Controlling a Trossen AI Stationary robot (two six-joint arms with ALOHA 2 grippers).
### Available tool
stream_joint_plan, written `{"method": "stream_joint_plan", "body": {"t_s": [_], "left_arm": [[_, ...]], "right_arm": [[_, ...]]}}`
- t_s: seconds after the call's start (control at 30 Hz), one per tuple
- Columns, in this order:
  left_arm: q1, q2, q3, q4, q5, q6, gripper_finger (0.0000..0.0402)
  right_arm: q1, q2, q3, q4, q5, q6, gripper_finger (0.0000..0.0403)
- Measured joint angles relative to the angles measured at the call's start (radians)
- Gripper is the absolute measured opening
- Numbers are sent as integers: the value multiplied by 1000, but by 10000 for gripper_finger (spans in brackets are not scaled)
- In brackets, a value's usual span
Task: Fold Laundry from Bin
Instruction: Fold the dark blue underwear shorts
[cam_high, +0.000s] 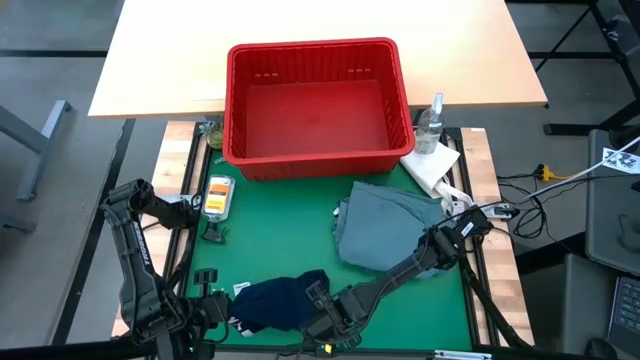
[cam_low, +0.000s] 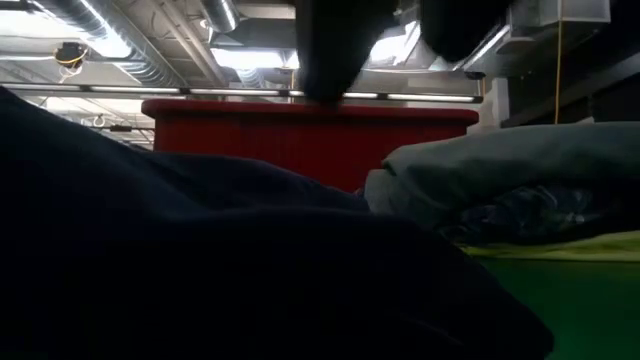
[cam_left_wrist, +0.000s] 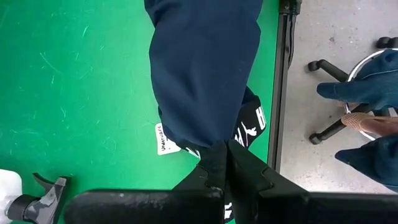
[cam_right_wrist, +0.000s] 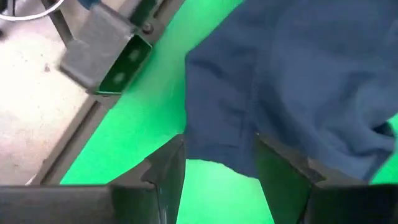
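Two garments lie on the green worktop (cam_high: 270, 240): dark navy one (cam_high: 280, 303) at the near edge, grey-blue one (cam_high: 385, 228) folded nearer the red bin (cam_high: 315, 100), which sits at the far side. Left gripper (cam_left_wrist: 225, 152) has fingers clenched, tips at the navy cloth's edge. Right gripper (cam_right_wrist: 219, 163) fingers spread apart, straddling the navy garment's edge w/o clamping it

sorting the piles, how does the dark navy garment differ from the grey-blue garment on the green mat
The dark navy garment is smaller and bunched at the mat's near edge; the large grey-blue garment lies flatter, nearer the red plastic bin. The right gripper stands open over the navy one; nothing grips the grey-blue one. Both are out of the bin.
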Motion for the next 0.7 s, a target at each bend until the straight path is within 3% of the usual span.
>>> {"method": "stream_joint_plan", "body": {"t_s": [0.27, 0.7], "left_arm": [[0, 0, 0, 2, -2, 0, 0], [0, 0, 0, 2, -2, 0, 0]], "right_arm": [[-4, 70, 0, 14, 36, 8, 186], [-4, 73, 0, 18, 73, 36, 186]]}}
